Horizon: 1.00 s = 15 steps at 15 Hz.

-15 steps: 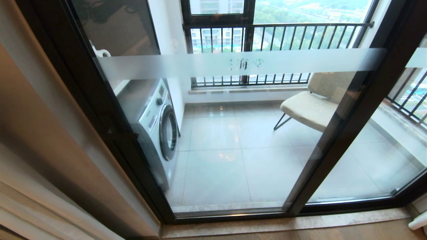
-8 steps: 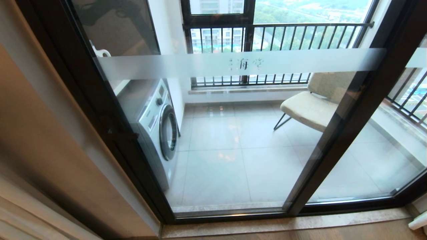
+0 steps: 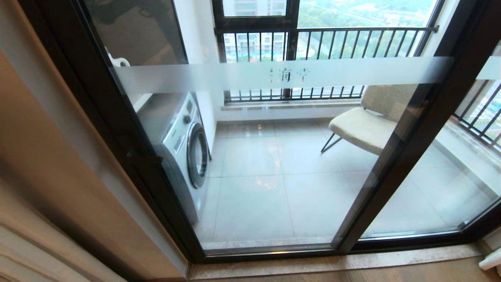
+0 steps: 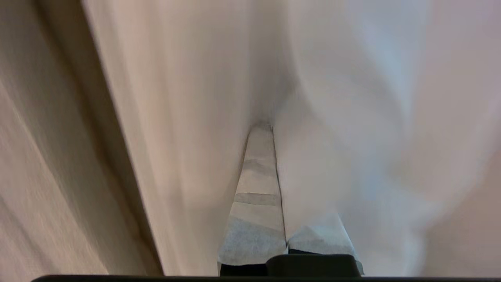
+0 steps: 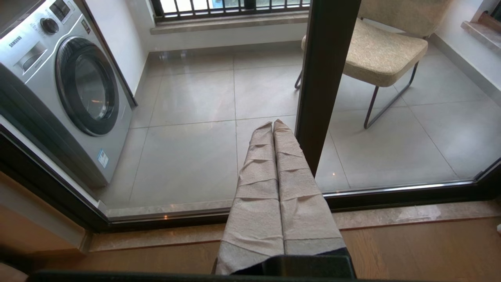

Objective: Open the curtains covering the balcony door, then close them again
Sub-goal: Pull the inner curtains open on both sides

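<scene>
Balcony door (image 3: 274, 156) uncovered, glass panels shut; washing machine (image 3: 184, 149) and chair (image 3: 364, 125) beyond. Curtains (image 3: 35, 235) bunched at far left. Left hand (image 4: 270, 133) pressed together, tips buried in curtain folds. Right hand (image 5: 274, 125) pressed together, empty, low before door's centre frame.

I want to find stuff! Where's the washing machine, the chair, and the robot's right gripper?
washing machine (image 3: 197, 156): head view, on its round door.
chair (image 3: 362, 129): head view, on the seat cushion.
right gripper (image 5: 273, 124): right wrist view, between its wrapped fingertips.
</scene>
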{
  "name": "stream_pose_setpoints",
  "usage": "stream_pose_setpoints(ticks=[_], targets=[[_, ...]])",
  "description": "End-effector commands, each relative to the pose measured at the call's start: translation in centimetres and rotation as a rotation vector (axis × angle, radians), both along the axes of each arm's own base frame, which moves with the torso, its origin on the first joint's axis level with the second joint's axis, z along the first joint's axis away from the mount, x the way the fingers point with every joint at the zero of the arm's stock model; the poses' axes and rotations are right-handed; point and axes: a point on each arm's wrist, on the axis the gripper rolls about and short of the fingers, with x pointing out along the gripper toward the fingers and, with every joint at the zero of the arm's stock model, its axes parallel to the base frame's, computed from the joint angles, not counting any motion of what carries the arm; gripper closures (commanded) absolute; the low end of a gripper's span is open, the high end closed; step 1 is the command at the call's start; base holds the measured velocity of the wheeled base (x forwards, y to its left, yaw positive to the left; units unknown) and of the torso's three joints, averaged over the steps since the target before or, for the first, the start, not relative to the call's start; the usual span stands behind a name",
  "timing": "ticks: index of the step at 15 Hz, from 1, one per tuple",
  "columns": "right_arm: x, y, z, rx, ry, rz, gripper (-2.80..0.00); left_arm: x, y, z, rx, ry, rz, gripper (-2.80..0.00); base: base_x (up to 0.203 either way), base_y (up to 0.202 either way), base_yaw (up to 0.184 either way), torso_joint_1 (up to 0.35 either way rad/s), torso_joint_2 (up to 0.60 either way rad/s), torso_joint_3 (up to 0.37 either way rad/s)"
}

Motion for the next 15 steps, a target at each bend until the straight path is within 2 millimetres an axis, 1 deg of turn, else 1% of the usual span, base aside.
stream_pose_setpoints(ticks=[1, 4, 6, 9, 10, 12, 13, 15], targets=[[0.0, 0.0, 0.0, 0.001, 0.001, 0.001, 0.0, -0.6, -2.7, 2.6, 0.078, -0.021, -0.044, 0.0, 0.0, 0.0, 0.0, 0.0, 0.0, 0.0], [0.0, 0.0, 0.0, 0.001, 0.001, 0.001, 0.0, -0.2, -5.0, 4.1, 0.105, -0.047, -0.096, 0.0, 0.0, 0.0, 0.0, 0.0, 0.0, 0.0], [0.0, 0.0, 0.0, 0.001, 0.001, 0.001, 0.0, 0.1, -6.1, 4.7, 0.12, -0.058, -0.123, 0.0, 0.0, 0.0, 0.0, 0.0, 0.0, 0.0], [0.0, 0.0, 0.0, 0.001, 0.001, 0.001, 0.0, 0.5, -7.1, 5.2, 0.135, -0.066, -0.152, 0.0, 0.0, 0.0, 0.0, 0.0, 0.0, 0.0], [0.0, 0.0, 0.0, 0.001, 0.001, 0.001, 0.0, 0.4, -7.6, 5.5, 0.141, -0.07, -0.154, 0.0, 0.0, 0.0, 0.0, 0.0, 0.0, 0.0], [0.0, 0.0, 0.0, 0.001, 0.001, 0.001, 0.0, 0.2, -8.0, 5.2, 0.132, -0.066, -0.155, 0.0, 0.0, 0.0, 0.0, 0.0, 0.0, 0.0], [0.0, 0.0, 0.0, 0.001, 0.001, 0.001, 0.0, 0.0, -8.2, 5.1, 0.126, -0.063, -0.155, -2.8, 0.0, 0.0, 0.0, 0.0, 0.0, 0.0], [0.0, 0.0, 0.0, 0.001, 0.001, 0.001, 0.0, -0.3, -8.8, 5.2, 0.13, -0.065, -0.155, -2.8, 0.0, 0.0, 0.0, 0.0, 0.0, 0.0]])
